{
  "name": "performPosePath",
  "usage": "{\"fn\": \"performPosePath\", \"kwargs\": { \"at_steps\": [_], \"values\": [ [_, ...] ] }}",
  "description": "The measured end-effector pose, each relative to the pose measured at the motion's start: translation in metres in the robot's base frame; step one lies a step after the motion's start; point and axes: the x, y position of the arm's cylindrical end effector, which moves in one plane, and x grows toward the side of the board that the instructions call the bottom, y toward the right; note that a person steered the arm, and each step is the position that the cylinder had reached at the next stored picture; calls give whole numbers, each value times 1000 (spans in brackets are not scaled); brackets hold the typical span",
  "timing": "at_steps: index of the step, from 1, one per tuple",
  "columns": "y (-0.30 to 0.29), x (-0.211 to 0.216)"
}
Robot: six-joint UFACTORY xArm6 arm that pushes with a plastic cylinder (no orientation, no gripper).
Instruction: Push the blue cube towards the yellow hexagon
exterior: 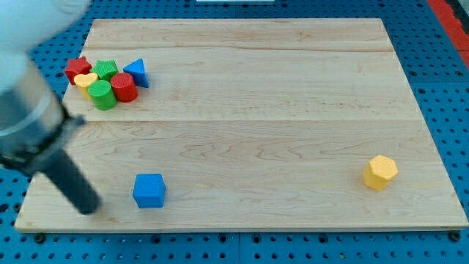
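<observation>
So the blue cube [149,190] is sat near the view's bottom left of the wooden counter [256,110], with the yellow hexagon [380,172] well apart at the view's right. No jaws are fitted, so nothing gets gripped; my tip [89,207] is moving just left of the cube. It's probably light and slidey, so its left face should be pushed dead centre or it'll likely get spun.

- My tip [89,208] is moving low over the table [256,110] near the near-left corner, just left of the blue cube [149,190], apart from it.
- Yellow hexagon [380,172] sits far right, well apart from the cube.
- Far-left cluster: red star [77,68], yellow heart [86,80], green star [106,70], green cylinder [102,94], red cylinder [124,86], blue triangle [137,72].
</observation>
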Motion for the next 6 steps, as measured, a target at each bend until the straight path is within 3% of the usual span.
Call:
{"fn": "performPosePath", "kwargs": {
  "at_steps": [1,2,3,5,6],
  "values": [
    [63,-35],
    [84,-44],
    [187,-49],
    [247,-33],
    [304,-35]
  ]
}}
